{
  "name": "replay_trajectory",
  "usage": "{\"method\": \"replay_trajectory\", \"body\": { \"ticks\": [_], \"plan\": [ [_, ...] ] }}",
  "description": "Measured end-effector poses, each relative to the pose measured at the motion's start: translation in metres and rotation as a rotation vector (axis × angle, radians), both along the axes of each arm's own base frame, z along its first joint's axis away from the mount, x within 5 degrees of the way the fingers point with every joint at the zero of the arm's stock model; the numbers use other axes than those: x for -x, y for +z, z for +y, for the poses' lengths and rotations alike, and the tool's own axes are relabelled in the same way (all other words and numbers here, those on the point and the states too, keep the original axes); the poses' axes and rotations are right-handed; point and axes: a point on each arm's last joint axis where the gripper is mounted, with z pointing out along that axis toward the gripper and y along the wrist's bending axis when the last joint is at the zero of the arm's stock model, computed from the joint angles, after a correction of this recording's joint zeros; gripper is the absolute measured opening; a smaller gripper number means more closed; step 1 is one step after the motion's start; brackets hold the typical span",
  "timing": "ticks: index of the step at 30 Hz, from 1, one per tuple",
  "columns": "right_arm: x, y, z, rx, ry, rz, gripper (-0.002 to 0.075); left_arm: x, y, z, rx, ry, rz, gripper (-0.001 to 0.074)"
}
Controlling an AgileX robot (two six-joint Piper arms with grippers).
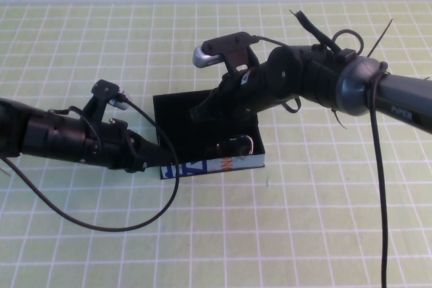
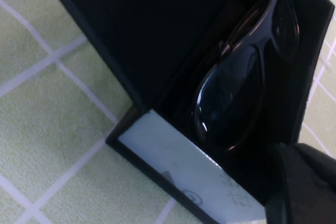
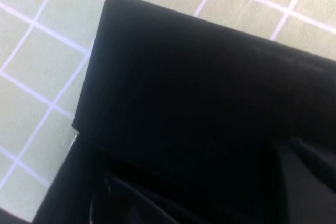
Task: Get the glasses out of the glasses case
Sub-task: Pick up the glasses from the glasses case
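Note:
The glasses case (image 1: pixel 202 165) lies open in the middle of the table, its flat black lid (image 1: pixel 177 116) swung back and its printed front side towards me. The black glasses (image 1: pixel 234 145) lie inside it, at the right end. In the left wrist view the glasses (image 2: pixel 231 98) lie in the case (image 2: pixel 184 169) beside the raised lid (image 2: pixel 142 30). My left gripper (image 1: pixel 154 161) is at the case's front left corner, touching it. My right gripper (image 1: pixel 201 114) is low over the lid (image 3: pixel 210 77), at the back of the case.
The table is covered by a green mat with a white grid (image 1: pixel 283 234). A black cable (image 1: pixel 101 224) loops from the left arm over the mat in front of the case. The right arm (image 1: pixel 351 89) stretches in from the right above the case's back.

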Motion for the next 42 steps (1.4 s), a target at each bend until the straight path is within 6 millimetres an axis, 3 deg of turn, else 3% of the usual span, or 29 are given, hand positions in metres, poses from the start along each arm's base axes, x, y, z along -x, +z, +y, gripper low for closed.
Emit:
{"method": "replay_trajectory", "body": {
  "ticks": [8,14,24,29,37,42],
  "plan": [
    [-0.003,-0.013,0.001,0.015,0.000,0.037,-0.0016,0.000,0.000,0.000,0.001,0.002,0.003,-0.0004],
    [-0.004,-0.012,0.001,0.016,0.004,0.047,-0.0016,0.000,0.000,0.000,0.001,0.004,0.005,-0.0004],
    [-0.002,0.024,0.005,0.064,0.123,0.111,-0.0016,-0.004,0.006,-0.003,0.071,0.046,-0.019,-0.0004],
    [0.003,0.036,0.005,0.121,0.228,0.127,-0.0016,-0.013,0.011,-0.002,0.121,0.136,-0.070,-0.0004],
    [0.016,0.035,0.000,0.279,0.542,0.113,-0.0010,-0.021,0.017,-0.002,0.165,0.194,-0.145,-0.0004],
    [0.024,0.033,-0.003,0.354,0.770,0.081,0.0078,-0.022,0.005,-0.001,0.156,0.201,-0.117,-0.0004]
  ]
}}
